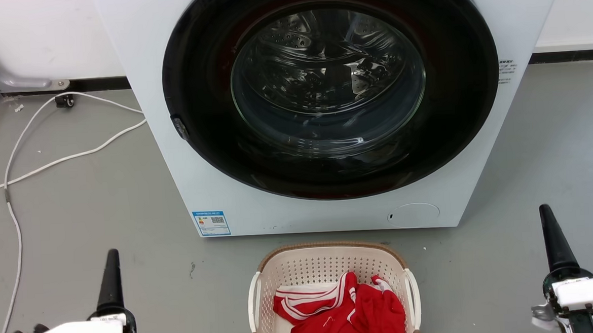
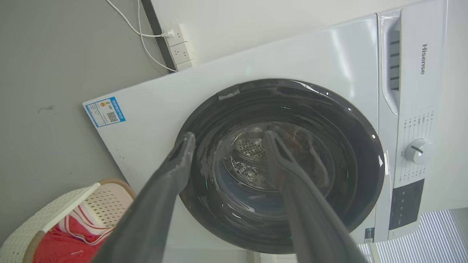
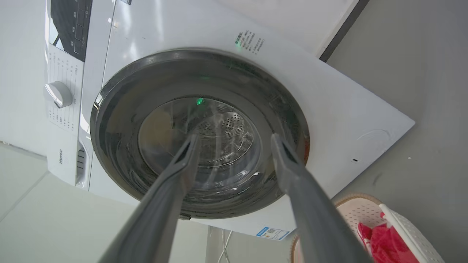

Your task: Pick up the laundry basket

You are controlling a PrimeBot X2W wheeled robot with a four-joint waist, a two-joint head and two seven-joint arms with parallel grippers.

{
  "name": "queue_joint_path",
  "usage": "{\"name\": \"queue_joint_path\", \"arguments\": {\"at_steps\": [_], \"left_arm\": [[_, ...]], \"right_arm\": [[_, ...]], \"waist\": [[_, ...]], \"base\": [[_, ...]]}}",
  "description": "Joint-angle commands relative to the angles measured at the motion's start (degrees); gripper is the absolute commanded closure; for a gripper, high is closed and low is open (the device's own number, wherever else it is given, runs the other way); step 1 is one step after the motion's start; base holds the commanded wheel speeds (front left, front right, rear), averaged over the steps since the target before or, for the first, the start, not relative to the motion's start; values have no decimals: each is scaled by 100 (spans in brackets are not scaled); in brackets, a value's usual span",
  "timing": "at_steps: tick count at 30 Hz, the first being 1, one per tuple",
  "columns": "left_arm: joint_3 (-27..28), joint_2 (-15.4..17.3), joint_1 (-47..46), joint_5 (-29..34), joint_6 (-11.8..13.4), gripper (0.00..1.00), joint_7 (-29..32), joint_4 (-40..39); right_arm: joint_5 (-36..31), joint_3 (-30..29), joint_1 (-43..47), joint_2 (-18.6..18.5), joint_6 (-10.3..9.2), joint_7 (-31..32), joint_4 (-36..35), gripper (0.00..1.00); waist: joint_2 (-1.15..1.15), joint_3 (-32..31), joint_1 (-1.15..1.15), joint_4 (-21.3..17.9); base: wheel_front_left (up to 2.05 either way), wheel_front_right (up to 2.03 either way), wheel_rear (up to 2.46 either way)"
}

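The left gripper has its two long dark fingers spread well apart with nothing between them, and the right gripper is parted just as widely and is likewise empty. Between the two grippers, clear of both and touched by neither, the small oval cream plastic laundry basket with perforated walls, a brown woven-look rim and white side handles stands upright on the grey floor. It is to the right of the left gripper and to the left of the right one, with open floor on each side. A crumpled red garment with white stripes lies inside it. Ahead of both sets of fingertips stands the large white front-loading washing machine, whose round dark glass door is shut – each wrist camera looks between its own fingers straight at that door. The basket's far rim is close to the foot of the machine. A blue label is stuck low on the washer front, ahead and to the right of the left gripper, and a thin white cable trails across the floor to that gripper's left.
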Motion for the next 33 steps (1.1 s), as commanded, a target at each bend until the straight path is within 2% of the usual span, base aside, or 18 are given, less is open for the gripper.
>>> {"name": "queue_joint_path", "arguments": {"at_steps": [1, 7, 10, 18, 26, 33], "left_arm": [[62, 24, -36, 323, 70, 0, -76, -271], [-33, 26, 28, 1059, 382, 0, -205, -765], [-178, 25, 99, 1459, 451, 0, -265, -995], [-603, 28, 317, 2209, 403, 0, -420, -1225], [-888, 29, 376, 3031, 228, 0, -543, -1351], [-1224, 30, 386, 4076, 291, 0, -660, -1526]], "right_arm": [[-489, -39, -40, -24, 2, -77, -267, 0], [-1656, 160, 28, -24, 2, -204, -745, 0], [-2137, 241, 90, -26, 2, -264, -855, 0], [-3234, 497, 203, -27, 2, -418, -1138, 0], [-3753, 556, 297, -28, 2, -545, -1192, 0], [-4081, 582, 375, -28, 2, -657, -1091, 0]], "waist": [[0, -2, 0, 1], [0, -7, 0, 6], [0, -12, 0, 2], [0, -25, 0, -8], [0, -30, 0, -9], [0, -36, 0, -9]], "base": [[0, 0, 0], [0, 0, 0], [0, 0, 0], [0, 0, 0], [0, 0, 0], [0, 0, 0]]}}
